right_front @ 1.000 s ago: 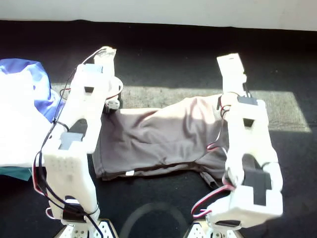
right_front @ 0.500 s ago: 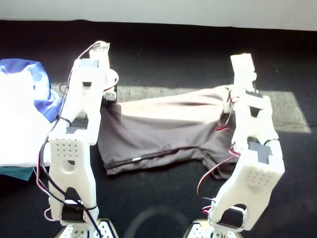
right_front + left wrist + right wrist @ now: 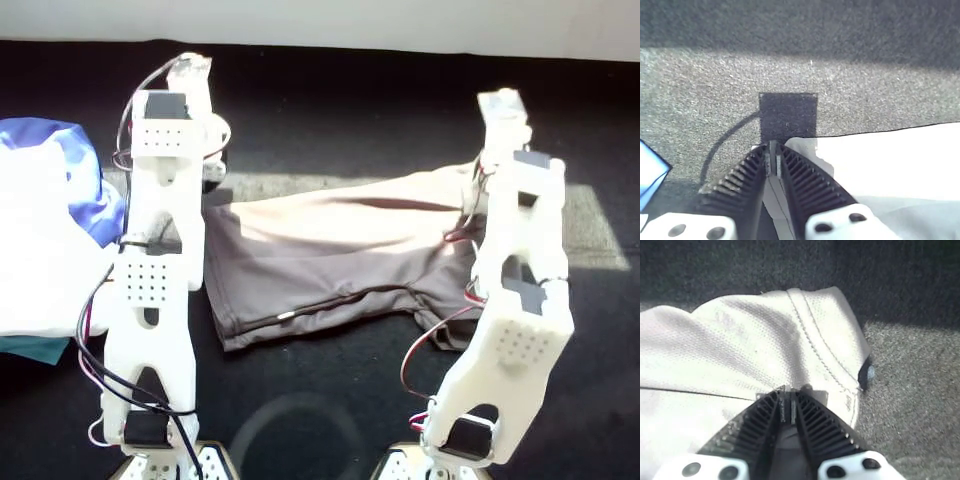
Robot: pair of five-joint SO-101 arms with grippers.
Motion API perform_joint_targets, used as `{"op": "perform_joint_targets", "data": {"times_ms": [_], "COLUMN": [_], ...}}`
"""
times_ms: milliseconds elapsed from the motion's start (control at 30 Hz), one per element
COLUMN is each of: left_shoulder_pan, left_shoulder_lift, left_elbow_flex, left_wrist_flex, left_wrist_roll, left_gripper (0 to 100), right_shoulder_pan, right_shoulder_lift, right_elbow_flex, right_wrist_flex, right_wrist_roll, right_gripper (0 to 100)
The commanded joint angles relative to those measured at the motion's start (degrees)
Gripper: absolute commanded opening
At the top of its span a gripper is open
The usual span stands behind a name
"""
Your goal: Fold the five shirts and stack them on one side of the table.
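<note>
Taupe knit cloth, thin and limp: that is the shirt (image 3: 330, 270) lying in the middle of the dark felt-covered table (image 3: 330, 90), spread between my two arms. My left claw (image 3: 773, 150) is pinched tight on one corner of its far edge, with a sliver of cloth between the ribbed pads. My right claw (image 3: 787, 392) is closed the same way on the opposite end, just inside a stitched hem. I judge the shirt light and wholly without stiffness, so it will sag and crease wherever I do not hold it, and a one-sided pull would drag it askew. The hems and seams, being doubled, look the surest places to grip. The weave seems matte rather than slippery, though so thin a pinch could slide out under a hard tug, and the rough table cover may cling to it. A heap of white and blue shirts (image 3: 45, 240) lies beside my left arm, at the table's left side.
</note>
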Motion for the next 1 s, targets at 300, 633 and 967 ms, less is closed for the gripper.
{"op": "perform_joint_targets", "data": {"times_ms": [300,633,967], "left_shoulder_pan": [10.2,13.2,13.1], "left_shoulder_lift": [-34.5,-54.5,-56.5], "left_elbow_flex": [40.0,93.1,111.4], "left_wrist_flex": [1.5,-25.6,-39.8], "left_wrist_roll": [3.0,-0.6,-4.3], "left_gripper": [1,1,1], "right_shoulder_pan": [0.8,0.6,0.8], "right_shoulder_lift": [-20.9,-24.7,-24.9], "right_elbow_flex": [-3.4,-1.4,26.8], "right_wrist_flex": [17.5,29.6,15.3], "right_wrist_roll": [0.1,0.2,0.3], "right_gripper": [0.7,0.7,0.7]}}
